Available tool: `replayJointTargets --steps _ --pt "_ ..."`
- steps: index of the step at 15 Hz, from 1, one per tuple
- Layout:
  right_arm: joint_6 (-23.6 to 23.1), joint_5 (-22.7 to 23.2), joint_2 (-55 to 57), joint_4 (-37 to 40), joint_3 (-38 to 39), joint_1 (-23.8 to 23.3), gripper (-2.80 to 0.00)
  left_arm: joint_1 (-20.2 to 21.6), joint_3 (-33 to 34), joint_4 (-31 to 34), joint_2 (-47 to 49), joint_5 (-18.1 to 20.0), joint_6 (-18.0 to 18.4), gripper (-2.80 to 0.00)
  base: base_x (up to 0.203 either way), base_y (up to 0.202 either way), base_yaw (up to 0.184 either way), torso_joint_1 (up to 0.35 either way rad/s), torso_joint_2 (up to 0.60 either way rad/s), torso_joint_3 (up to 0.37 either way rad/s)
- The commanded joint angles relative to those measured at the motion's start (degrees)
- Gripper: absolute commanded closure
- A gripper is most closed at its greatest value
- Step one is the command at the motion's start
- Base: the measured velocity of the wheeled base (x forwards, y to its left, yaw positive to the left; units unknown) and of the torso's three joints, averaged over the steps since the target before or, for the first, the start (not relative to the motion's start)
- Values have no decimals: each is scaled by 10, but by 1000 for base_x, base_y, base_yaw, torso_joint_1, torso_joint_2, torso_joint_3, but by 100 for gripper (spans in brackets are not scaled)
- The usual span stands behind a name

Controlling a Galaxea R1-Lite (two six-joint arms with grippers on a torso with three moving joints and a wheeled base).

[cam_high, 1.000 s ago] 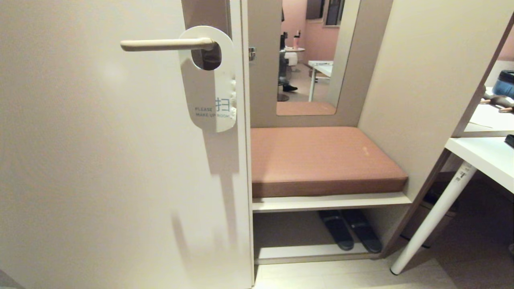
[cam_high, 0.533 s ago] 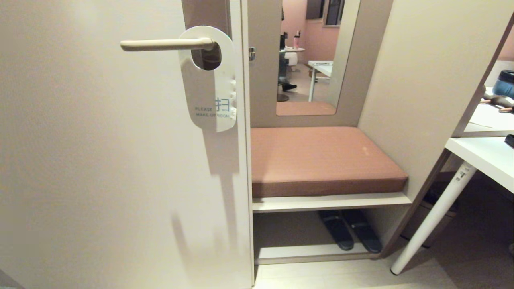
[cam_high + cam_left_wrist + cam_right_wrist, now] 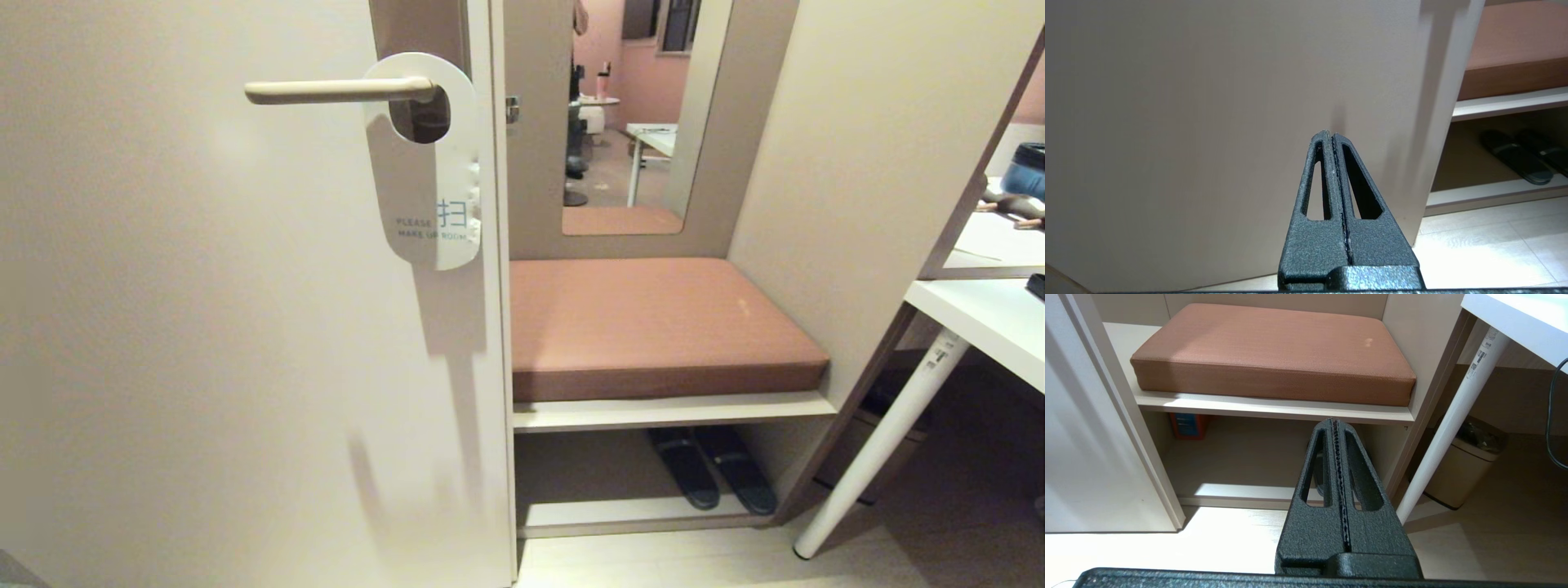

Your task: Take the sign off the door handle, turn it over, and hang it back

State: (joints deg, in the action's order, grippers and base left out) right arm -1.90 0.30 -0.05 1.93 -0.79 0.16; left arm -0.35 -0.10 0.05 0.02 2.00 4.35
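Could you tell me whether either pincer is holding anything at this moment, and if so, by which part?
Nothing is held. The left pincer and right pincer are both shut on nothing, and the sign hangs on the door handle.

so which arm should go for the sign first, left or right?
Probably left. The sign hangs on the door handle on the robot's left side. The left hand, shut, already faces the door low down; the right hand, shut, faces the bench cushion.
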Motion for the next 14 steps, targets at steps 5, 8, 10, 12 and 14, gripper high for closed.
replayJointTargets --steps 5,8,10,12,14 --pt "0 0 0 0 0 0 0 0 0 0 0 -1 -7 0 0 0 0 0 0 0" --pt "0 0 0 0 0 0 0 0 0 0 0 -2 -7 0 0 0 0 0 0 0" --pt "0 0 0 0 0 0 0 0 0 0 0 -1 -7 0 0 0 0 0 0 0" --pt "0 0 0 0 0 0 0 -1 0 0 0 -2 -7 0 0 0 0 0 0 0" --pt "0 0 0 0 0 0 0 0 0 0 0 -2 -7 0 0 0 0 0 0 0"
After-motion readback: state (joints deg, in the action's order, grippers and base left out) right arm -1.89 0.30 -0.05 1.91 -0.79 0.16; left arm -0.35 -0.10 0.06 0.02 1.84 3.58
